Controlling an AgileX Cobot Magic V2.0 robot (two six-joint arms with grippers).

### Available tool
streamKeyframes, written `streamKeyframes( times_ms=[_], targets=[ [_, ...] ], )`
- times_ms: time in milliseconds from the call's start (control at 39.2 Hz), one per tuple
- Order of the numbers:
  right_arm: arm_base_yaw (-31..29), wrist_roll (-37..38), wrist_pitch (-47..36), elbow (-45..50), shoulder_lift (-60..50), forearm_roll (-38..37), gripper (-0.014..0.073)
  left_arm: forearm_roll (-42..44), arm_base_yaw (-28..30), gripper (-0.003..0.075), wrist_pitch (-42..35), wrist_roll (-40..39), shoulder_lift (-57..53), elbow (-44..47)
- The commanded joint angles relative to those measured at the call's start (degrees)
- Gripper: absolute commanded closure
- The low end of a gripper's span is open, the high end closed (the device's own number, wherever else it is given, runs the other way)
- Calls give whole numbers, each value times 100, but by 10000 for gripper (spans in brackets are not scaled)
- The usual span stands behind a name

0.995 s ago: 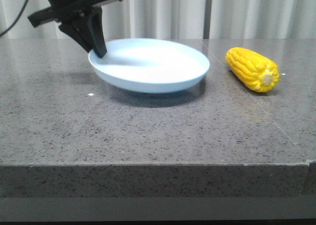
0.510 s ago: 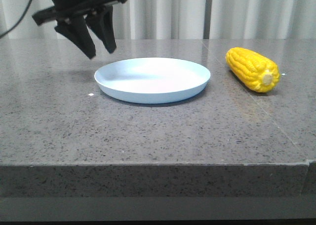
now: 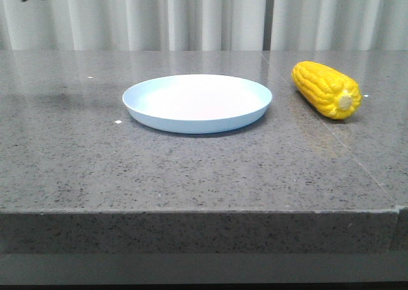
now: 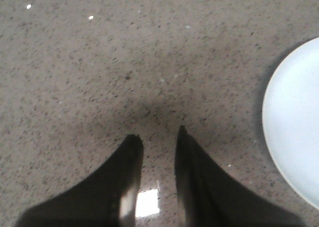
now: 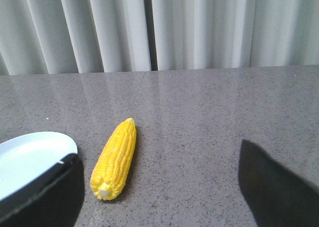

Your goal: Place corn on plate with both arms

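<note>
One corn (image 3: 326,89) beside empty plate (image 3: 197,103); my right hand (image 5: 159,187) spread wide, left hand (image 4: 158,142) slightly parted, empty. Next: grasp corn.

The counter (image 3: 191,169) looked like polished speckled grey stone, glossy enough to throw back light. The plate (image 3: 197,102) was smooth pale blue plastic with a soft sheen. The corn (image 3: 326,89) had a bumpy, slightly shiny yellow skin, plasticky looking. The left gripper (image 4: 155,142) fingers were smooth black, a bit reflective. Curtains (image 5: 159,27) behind looked like matt pleated cloth.
</note>
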Motion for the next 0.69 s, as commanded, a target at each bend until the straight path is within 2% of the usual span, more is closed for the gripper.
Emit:
streamKeyframes(
  times_ms=[0, 77, 536, 663],
  targets=[
    [-33, -14, -434, -193, 97, 15, -55, 81, 237, 687, -472, -78, -674, 364],
    [-33, -14, -434, -193, 97, 15, -55, 81, 380, 741, -636, -78, -1068, 795],
    [-33, -14, -434, -193, 97, 15, -55, -7, 386, 741, -2962, -78, -4456, 3871],
    [-33, -14, -434, -193, 97, 15, -55, -7, 386, 741, -3371, -78, -5514, 4647]
  ],
)
